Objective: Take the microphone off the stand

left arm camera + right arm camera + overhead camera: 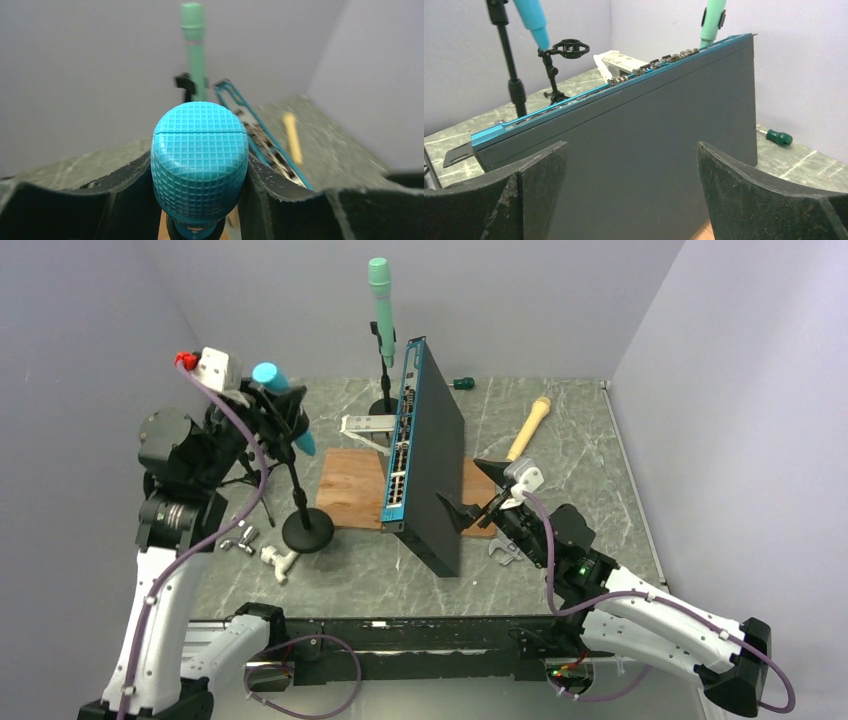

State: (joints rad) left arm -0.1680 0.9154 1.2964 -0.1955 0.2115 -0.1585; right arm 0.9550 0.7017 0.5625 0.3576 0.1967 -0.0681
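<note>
My left gripper [268, 392] [200, 160] is shut on the blue microphone [285, 408] [200, 160], its fingers pressed against both sides of the gridded head. The microphone [531, 20] hangs tilted beside the pole of a black round-base stand [307, 530] [506, 55]. Its tail end is in the air, well clear of an empty ring clip [569, 48] on a small tripod stand. A green microphone [381, 302] [193, 45] [713, 20] stands upright in another stand at the back. My right gripper [468, 485] [631, 150] is open, facing the dark panel.
A blue-edged network switch [432, 475] [639, 135] stands on its edge on a wooden board [350, 485] mid-table. A wooden-handled hammer [528, 427], a green screwdriver [462, 383] [778, 136], a white bracket [368, 427] and pipe fittings [275, 558] lie around.
</note>
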